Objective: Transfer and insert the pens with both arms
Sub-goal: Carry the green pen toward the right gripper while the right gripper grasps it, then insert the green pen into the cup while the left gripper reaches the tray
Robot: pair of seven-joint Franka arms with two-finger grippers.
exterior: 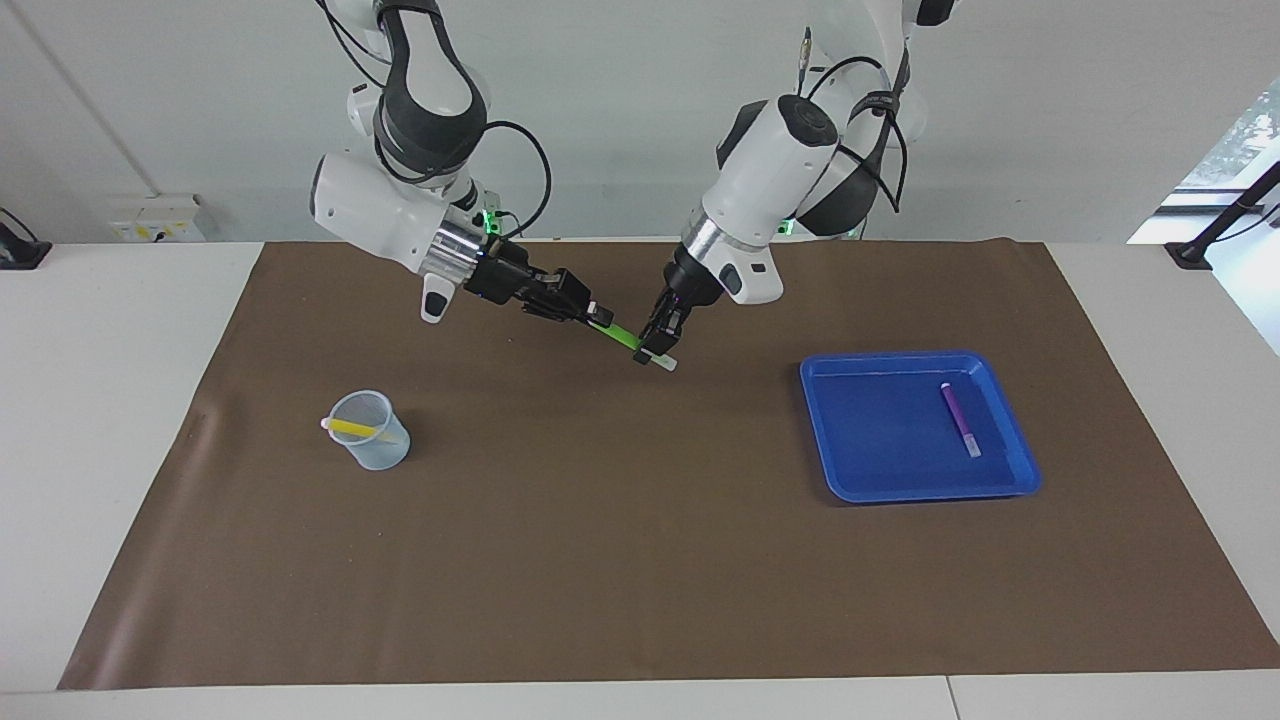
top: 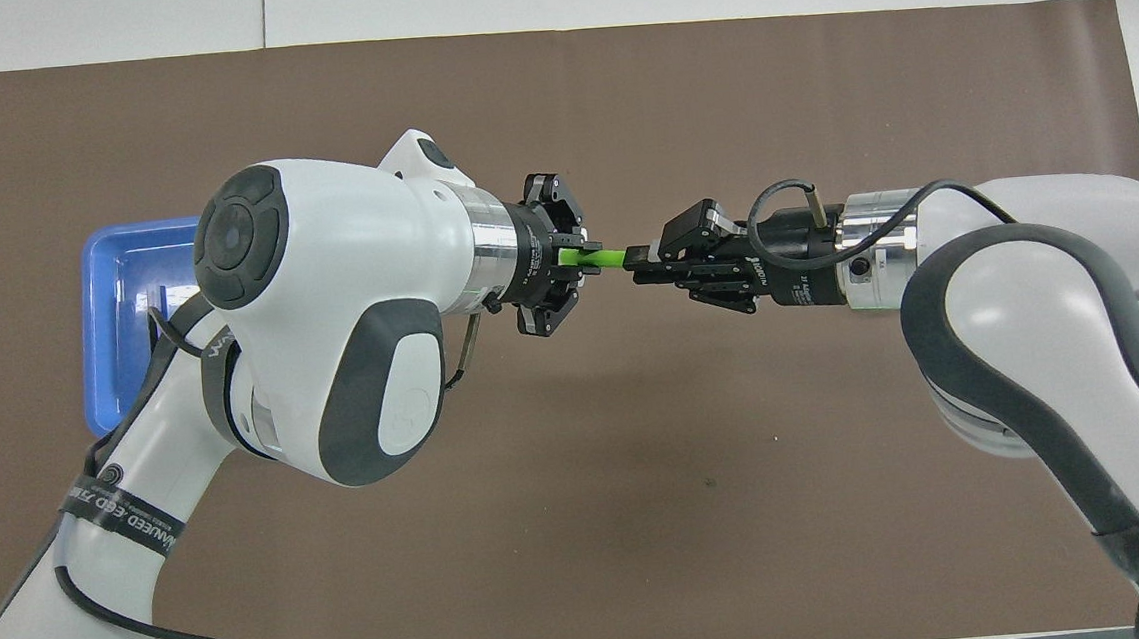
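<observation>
Being gripped by the right gripper (exterior: 598, 318), the green pen (exterior: 625, 337) is judged light, stiff and slippery; mid-barrel is being favoured for holding.

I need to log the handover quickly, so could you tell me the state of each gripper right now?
Left gripper: opening to let go of the green pen, over the brown mat.
Right gripper: shut on the same green pen's other end.
</observation>
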